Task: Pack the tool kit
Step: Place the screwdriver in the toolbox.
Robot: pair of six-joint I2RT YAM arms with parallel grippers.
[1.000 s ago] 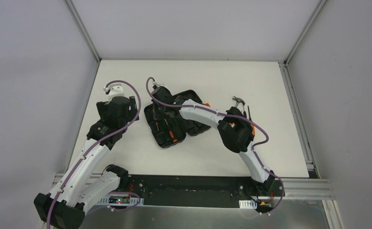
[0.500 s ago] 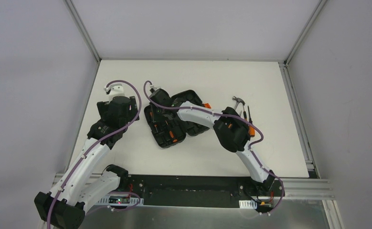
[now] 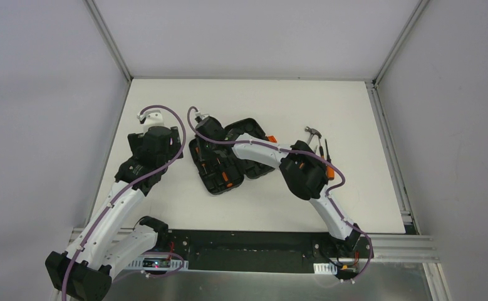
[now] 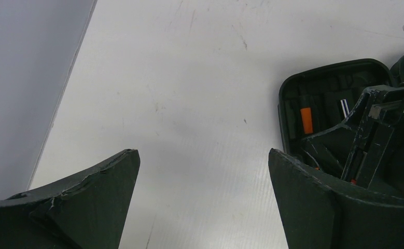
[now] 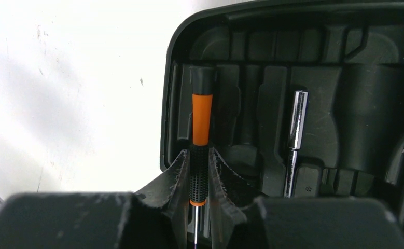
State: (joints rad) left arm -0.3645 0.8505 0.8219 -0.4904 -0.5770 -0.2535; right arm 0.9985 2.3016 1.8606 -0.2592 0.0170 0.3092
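Black plastic case (image 3: 216,183) lies open on the white surface (image 3: 166,207), approx mid-scene & a bit left, its two halves spread flat side by side. The near-left half has moulded slots w/ a few orange-handled tools (image 3: 227,177) seated in them, too small from above to tell apart. Left end effector (image 4: 202,155) hangs over bare surface just left of the case, jaws spread wide, nothing btwn them, not touching the case. Right end effector (image 5: 198,155) is down over the far-left part of the case, fingers clenched on the black textured grip of a screwdriver (image 5: 200,116), one finger each side. The screwdriver has an orange mid-handle & black end cap and lies lengthwise along the slot next to the case wall, cap pointing away from the wrist cam. Can't tell if it's fully seated in the slot or just above it. Further right in the same half, per the right wrist view, a chrome bit holder (image 5: 297,122) sits in its own recess, apart from the screwdriver. A small orange latch (image 3: 271,139) shows at the edge of the far-right half. Right of the case & well apart, the hammer (image 3: 314,133) lies on the surface w/ its head toward the far side. Just near of it lie thin loose drivers (image 3: 324,150), partly hidden by the right arm's elbow.
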